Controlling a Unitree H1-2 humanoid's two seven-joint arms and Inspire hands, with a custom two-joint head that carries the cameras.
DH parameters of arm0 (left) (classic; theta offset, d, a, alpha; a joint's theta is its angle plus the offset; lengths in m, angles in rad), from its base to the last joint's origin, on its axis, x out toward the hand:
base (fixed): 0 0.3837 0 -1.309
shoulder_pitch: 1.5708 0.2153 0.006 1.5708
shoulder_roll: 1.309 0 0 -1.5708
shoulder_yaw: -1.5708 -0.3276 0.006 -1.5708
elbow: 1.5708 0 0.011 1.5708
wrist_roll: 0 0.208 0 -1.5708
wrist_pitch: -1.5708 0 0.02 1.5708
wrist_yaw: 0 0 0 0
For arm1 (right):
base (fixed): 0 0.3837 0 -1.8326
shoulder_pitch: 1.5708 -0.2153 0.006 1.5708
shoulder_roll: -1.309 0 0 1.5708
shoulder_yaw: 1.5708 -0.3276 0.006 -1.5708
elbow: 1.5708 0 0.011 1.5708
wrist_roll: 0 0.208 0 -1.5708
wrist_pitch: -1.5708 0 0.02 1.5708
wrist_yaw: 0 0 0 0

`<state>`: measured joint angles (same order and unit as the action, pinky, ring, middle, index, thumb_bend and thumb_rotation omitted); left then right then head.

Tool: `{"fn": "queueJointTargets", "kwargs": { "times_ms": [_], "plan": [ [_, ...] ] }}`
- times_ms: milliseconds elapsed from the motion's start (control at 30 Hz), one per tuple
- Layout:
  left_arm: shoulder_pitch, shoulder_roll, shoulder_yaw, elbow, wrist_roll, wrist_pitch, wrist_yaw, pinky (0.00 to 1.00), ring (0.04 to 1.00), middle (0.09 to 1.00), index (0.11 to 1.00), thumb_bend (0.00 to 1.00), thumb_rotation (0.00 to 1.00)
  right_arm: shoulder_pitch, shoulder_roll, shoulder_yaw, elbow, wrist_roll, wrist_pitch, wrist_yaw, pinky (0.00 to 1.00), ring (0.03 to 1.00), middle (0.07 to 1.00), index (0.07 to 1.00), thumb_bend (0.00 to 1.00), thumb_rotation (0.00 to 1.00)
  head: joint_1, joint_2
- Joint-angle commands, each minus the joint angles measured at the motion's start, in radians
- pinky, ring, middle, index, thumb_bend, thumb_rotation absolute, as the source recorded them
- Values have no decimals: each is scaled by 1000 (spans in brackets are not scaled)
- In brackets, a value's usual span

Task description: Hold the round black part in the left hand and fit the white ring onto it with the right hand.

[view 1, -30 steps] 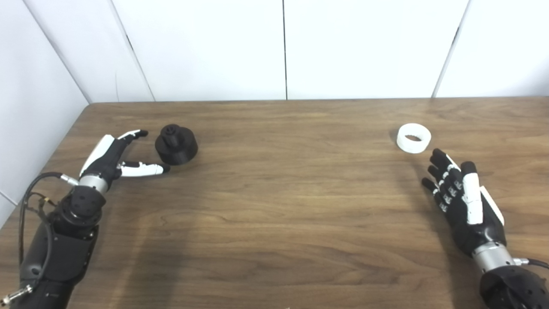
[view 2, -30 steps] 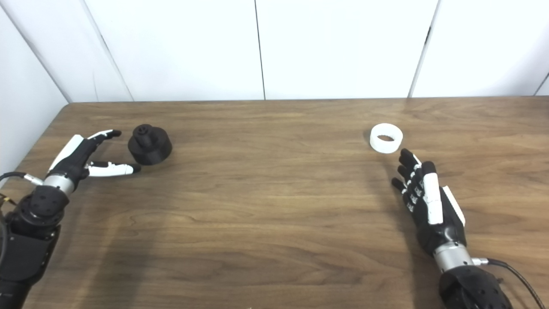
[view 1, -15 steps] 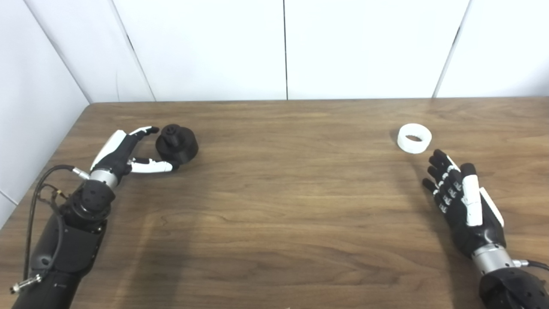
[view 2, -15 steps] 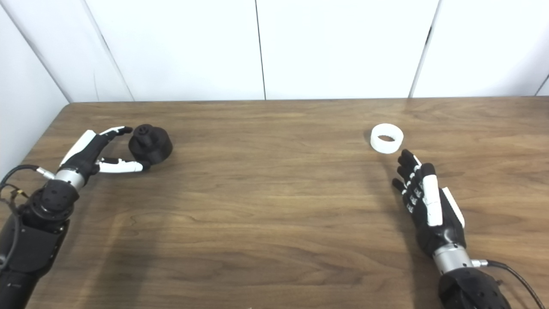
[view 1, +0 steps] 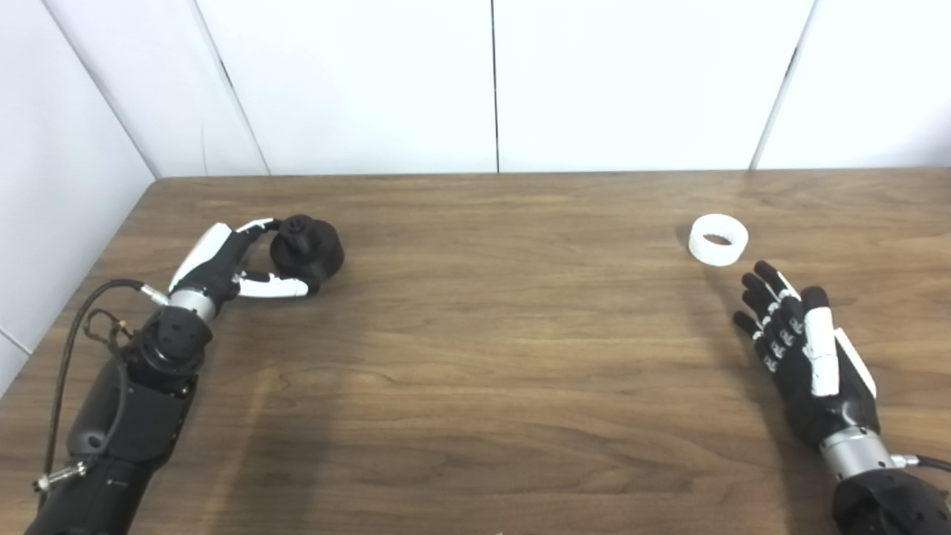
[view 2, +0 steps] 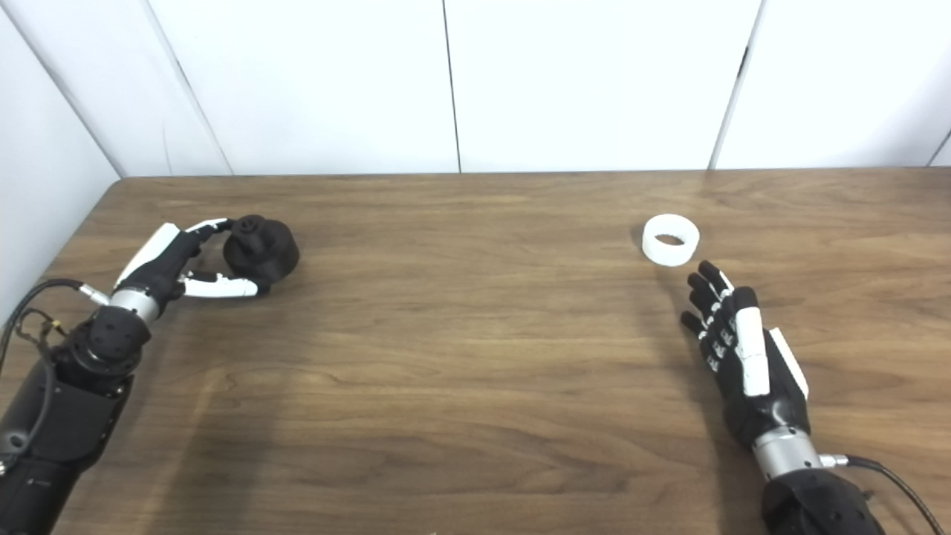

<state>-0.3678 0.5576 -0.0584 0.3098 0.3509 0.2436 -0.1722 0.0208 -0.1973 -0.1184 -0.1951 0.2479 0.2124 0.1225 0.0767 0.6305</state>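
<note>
The round black part sat on the wooden table near the far-left corner, upright w/ its small knob on top. The left hand was at its left side, fingers curled toward the knob's upper edge & thumb reaching along the table under the part's near side, so the part sat between them. Fingertips looked to be touching or nearly touching it; couldn't tell if there was a real grip, and the part was resting on the table, not lifted. The white ring lay flat on the right side of the table, hole facing up, apart from everything. The right hand rested near it, on the near side, fingers straight and slightly spread, pointing toward the ring w/ a gap between fingertips and ring; it held nothing. Part & ring were well apart, at opposite sides of the table. White wall panels stood behind the table's far edge.
</note>
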Motion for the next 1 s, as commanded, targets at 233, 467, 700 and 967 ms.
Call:
{"fn": "queueJointTargets", "kwargs": {
  "times_ms": [233,467,700,967],
  "plan": [
    [-76,14,1,37,25,-66,53,929,986,933,868,955,298,-3,-23,-10,-30,1,-27,17,965,986,943,959,618,1000,-4,-1],
    [-85,6,-7,54,33,-77,74,966,996,914,807,926,289,-5,-31,-10,-31,5,-28,23,962,990,940,963,611,1000,-4,-1],
    [-87,-2,-7,67,43,-100,117,920,968,891,720,877,244,-7,-40,-6,-27,3,-33,39,967,993,940,971,620,1000,-2,-2],
    [-80,-5,-4,59,45,-112,130,902,959,883,638,827,192,-9,-41,-4,-30,-3,-32,44,981,999,944,978,629,1000,-4,-1]
  ]
}}
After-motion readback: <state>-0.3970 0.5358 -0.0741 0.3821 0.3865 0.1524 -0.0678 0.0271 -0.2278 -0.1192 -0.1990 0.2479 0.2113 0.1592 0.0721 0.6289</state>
